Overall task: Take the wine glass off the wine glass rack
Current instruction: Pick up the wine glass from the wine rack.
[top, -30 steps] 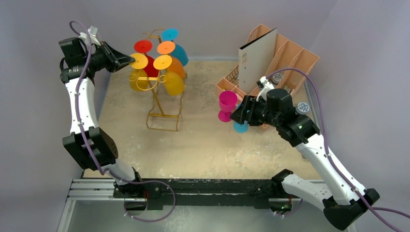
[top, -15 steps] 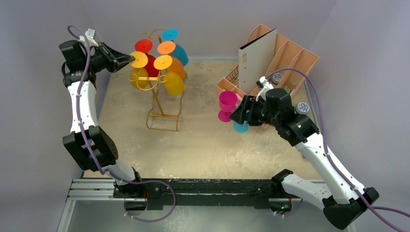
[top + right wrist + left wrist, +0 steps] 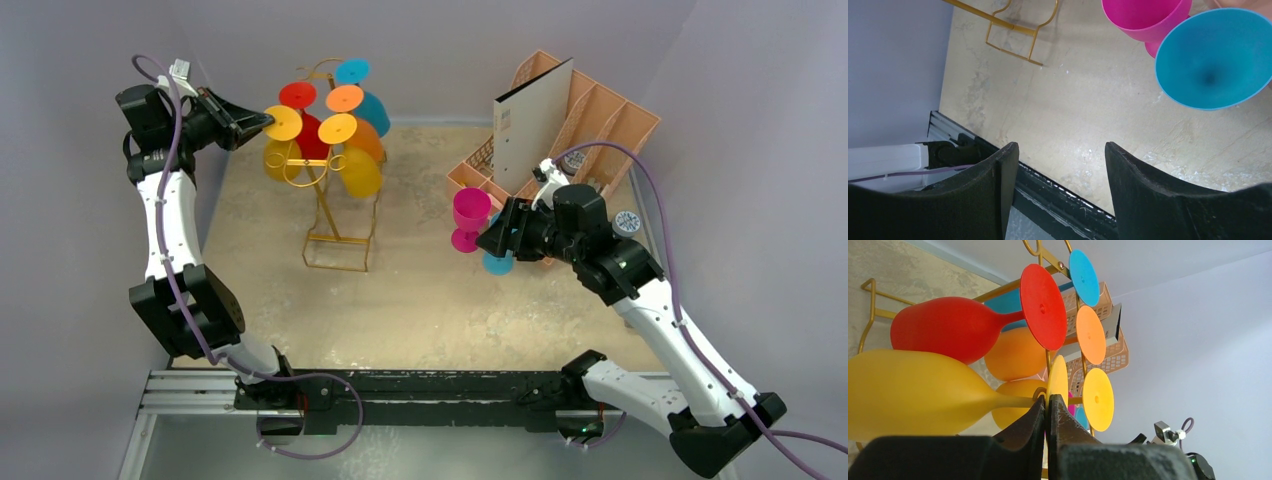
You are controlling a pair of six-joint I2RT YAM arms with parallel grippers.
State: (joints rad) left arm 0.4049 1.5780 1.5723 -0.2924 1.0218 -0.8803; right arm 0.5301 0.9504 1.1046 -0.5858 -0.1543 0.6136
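Observation:
The gold wire wine glass rack (image 3: 338, 215) stands at the back left of the table, hung with red, orange, yellow and blue plastic wine glasses. My left gripper (image 3: 266, 121) is shut on the round foot of a yellow wine glass (image 3: 283, 123) at the rack's left side; in the left wrist view the jaws (image 3: 1048, 402) pinch that foot's edge and the yellow bowl (image 3: 908, 392) lies to the left. My right gripper (image 3: 492, 240) is open and empty (image 3: 1060, 152), beside a pink glass (image 3: 469, 218) and a blue glass (image 3: 497, 263) standing on the table.
A peach slotted organiser (image 3: 590, 125) holding a white board (image 3: 530, 125) stands at the back right, just behind my right arm. The black rail (image 3: 420, 385) runs along the near edge. Grey walls close in on both sides.
My left gripper, holding the yellow glass's foot, has drawn slightly left and up, and the foot has shifted with it. The right arm has barely moved.

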